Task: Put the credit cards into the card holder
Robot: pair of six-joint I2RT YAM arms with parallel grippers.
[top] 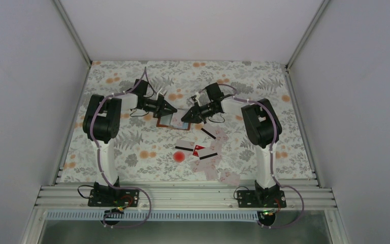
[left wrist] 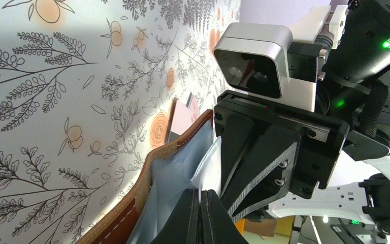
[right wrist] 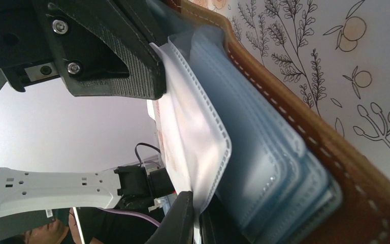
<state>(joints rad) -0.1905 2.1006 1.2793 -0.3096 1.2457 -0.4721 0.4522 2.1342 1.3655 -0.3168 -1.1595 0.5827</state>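
Jaws on both arms are clamping plastic: the left gripper (left wrist: 200, 201) is pinching 1 clear pocket sleeve (left wrist: 206, 165) of the card holder (left wrist: 132, 208), and the right gripper (right wrist: 195, 206) is seemingly nipping that sleeve's other edge. The card holder is sitting mid-table between them, the credit cards (top: 210, 155) lying nearer the bases; spreading the sleeve gently, without dragging the leather, is looking wisest.

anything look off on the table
The credit cards lie scattered and overlapping at odd angles near the right arm. A clear sleeve of the card holder bulges out, pinched by the left end effector and right end effector.
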